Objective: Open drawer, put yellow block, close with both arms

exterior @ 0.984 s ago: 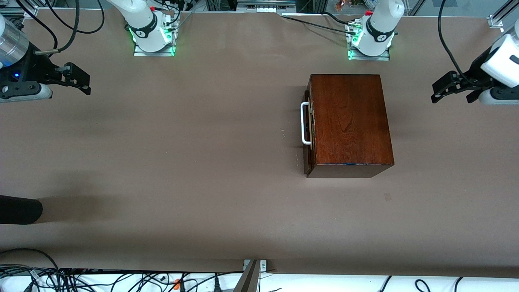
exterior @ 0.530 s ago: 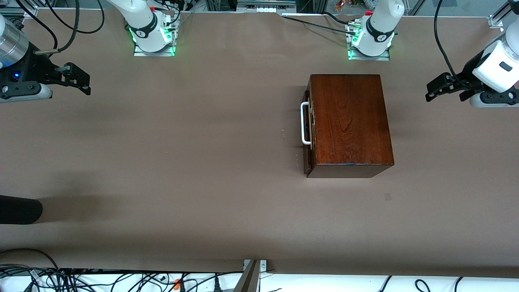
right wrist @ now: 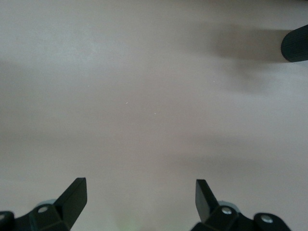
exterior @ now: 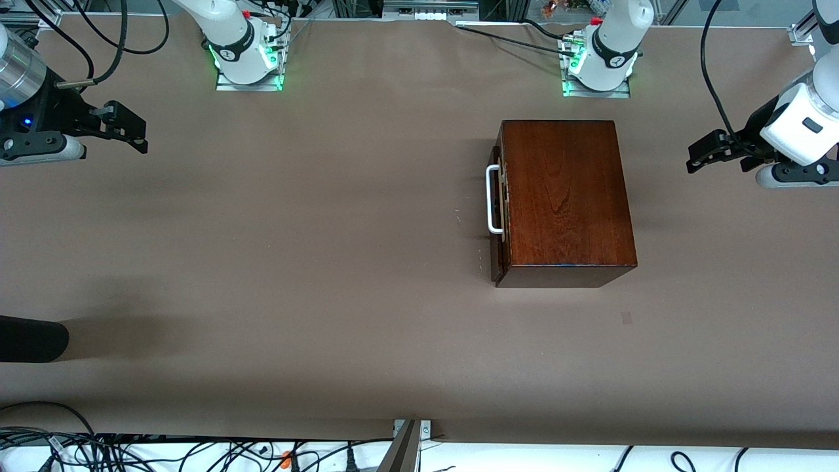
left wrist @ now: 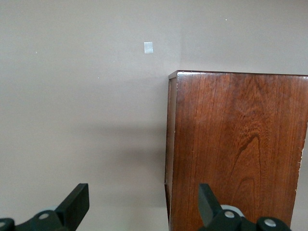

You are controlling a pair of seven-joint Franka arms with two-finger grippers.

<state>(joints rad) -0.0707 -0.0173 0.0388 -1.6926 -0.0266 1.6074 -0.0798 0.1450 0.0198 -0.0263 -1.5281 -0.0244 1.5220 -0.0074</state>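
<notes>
The dark reddish-brown wooden box (exterior: 567, 196) stands on the table toward the left arm's end. Its drawer (exterior: 498, 252) is pushed in, and its white bar handle (exterior: 490, 200) faces the right arm's end. The box's top also shows in the left wrist view (left wrist: 236, 144). My left gripper (exterior: 718, 164) (left wrist: 143, 197) is open and empty, in the air beside the box's back. My right gripper (exterior: 134, 134) (right wrist: 139, 190) is open and empty over bare table at the right arm's end. The yellow block is out of view.
A black rounded object (exterior: 29, 339) (right wrist: 294, 44) juts in at the right arm's end, nearer the front camera. A small pale tape mark (exterior: 626, 318) (left wrist: 148, 47) lies on the table nearer the front camera than the box. Cables hang along the table's edges.
My left gripper has shifted a little toward the box and its wrist has turned. The right arm, the box and the drawer have not moved.
</notes>
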